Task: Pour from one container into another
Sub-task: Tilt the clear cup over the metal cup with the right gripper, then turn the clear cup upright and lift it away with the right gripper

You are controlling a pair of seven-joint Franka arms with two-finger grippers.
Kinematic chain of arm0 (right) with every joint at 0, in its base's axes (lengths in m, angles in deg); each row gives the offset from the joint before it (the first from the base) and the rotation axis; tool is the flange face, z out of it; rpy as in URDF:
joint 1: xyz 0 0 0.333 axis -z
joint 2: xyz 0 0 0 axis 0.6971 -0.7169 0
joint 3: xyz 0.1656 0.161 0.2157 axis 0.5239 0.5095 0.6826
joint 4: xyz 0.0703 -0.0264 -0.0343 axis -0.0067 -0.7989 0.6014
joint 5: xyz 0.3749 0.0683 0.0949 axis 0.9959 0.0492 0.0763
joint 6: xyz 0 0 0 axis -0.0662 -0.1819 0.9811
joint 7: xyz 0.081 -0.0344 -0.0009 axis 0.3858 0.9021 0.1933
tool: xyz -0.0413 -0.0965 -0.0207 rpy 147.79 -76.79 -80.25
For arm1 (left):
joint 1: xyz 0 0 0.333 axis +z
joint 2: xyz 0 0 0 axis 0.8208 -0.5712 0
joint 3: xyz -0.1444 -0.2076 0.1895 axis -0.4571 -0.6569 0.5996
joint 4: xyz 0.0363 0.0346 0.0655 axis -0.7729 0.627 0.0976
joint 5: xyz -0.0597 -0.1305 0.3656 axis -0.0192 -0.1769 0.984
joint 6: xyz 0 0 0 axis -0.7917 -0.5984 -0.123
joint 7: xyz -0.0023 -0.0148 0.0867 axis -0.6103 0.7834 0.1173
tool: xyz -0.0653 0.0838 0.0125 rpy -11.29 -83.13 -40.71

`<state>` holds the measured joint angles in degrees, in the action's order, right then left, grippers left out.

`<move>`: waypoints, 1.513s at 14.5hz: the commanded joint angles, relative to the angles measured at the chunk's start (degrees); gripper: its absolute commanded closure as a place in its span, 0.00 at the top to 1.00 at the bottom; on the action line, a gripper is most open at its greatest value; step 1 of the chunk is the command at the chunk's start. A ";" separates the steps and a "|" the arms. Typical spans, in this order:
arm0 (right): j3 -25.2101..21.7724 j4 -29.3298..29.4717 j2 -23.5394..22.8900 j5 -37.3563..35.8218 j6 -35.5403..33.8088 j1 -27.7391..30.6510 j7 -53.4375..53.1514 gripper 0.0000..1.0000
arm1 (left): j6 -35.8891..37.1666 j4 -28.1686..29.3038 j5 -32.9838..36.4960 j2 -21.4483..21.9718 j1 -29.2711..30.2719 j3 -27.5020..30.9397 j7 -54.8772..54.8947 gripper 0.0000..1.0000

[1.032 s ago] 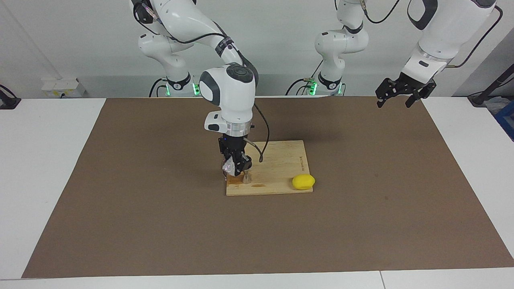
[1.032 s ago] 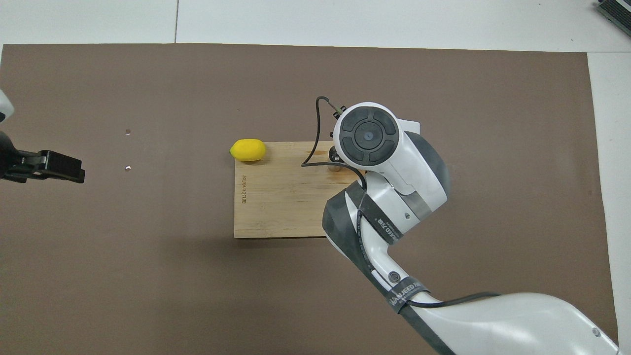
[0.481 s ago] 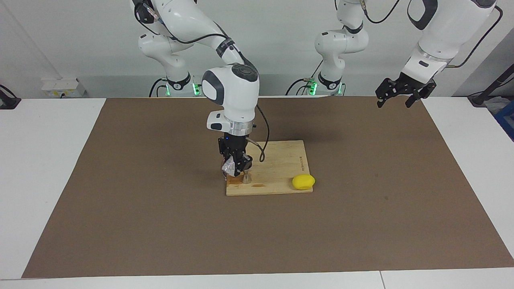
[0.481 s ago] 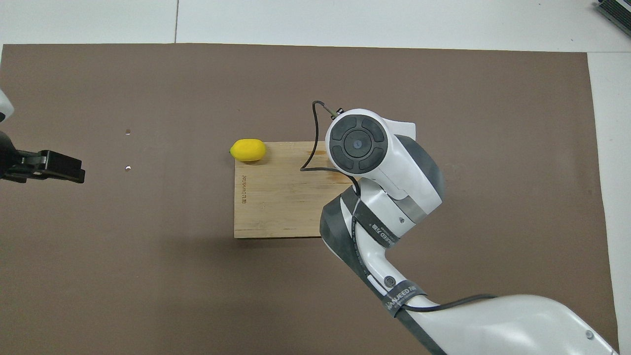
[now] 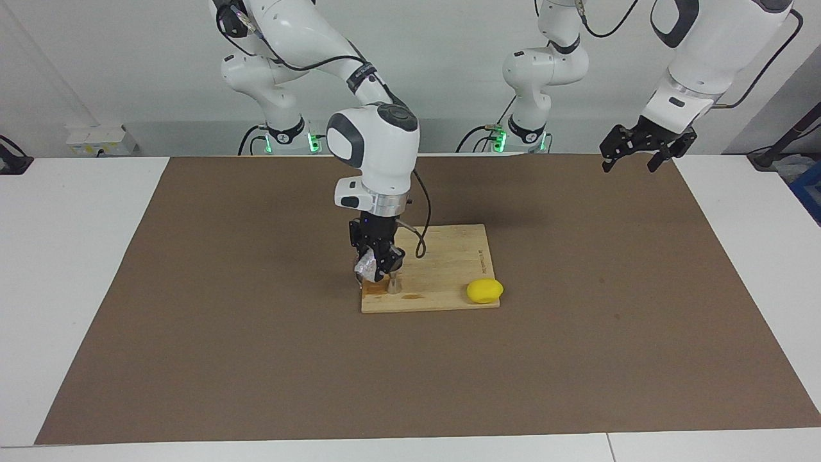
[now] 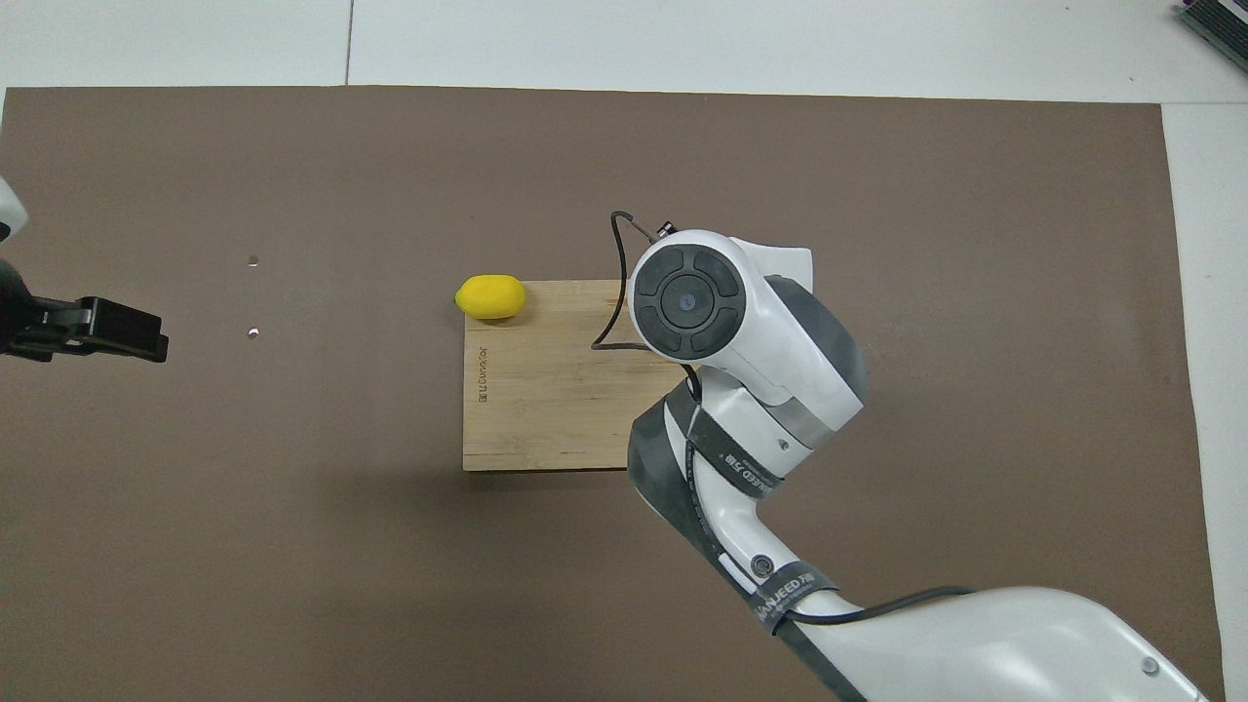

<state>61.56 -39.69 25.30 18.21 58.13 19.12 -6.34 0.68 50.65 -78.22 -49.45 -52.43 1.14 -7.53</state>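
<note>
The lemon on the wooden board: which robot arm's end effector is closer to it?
Right. The right end effector is down at the board's other corner from the lemon; the left end effector waits raised over the mat's edge.

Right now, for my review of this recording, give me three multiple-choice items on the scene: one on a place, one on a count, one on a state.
1. Where is the lemon?
A. On a corner of the cutting board
B. On the brown mat by the left arm's base
C. In the left gripper

2. How many lemons are in view?
A. One
B. Two
C. Three

3. What is the right gripper doing?
A. Hanging open over bare mat
B. Shut on the clear cup, tilted at the jigger
C. Shut on the lemon

Answers:
1. A, the lemon sits on the board's corner toward the left arm's end.
2. A, only one yellow fruit shows.
3. B, the cup leans over the jigger's mouth; the left gripper waits open.
</note>
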 commanded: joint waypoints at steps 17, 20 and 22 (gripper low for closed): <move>-0.47 1.58 0.56 17.89 -0.08 3.97 -0.97 0.00 | -1.25 2.20 -0.46 1.83 0.69 -0.20 0.56 1.00; -0.47 1.50 0.65 25.54 -0.08 7.05 -0.97 0.00 | -1.25 2.20 -0.46 1.83 0.69 -0.20 0.64 1.00; -0.39 1.15 0.73 29.76 -0.52 9.24 -0.89 0.00 | -1.25 2.20 -0.46 1.83 0.69 -0.20 0.64 1.00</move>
<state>60.64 -38.22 25.44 44.27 58.06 26.34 -6.38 0.68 50.65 -78.22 -49.45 -52.43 1.14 -7.53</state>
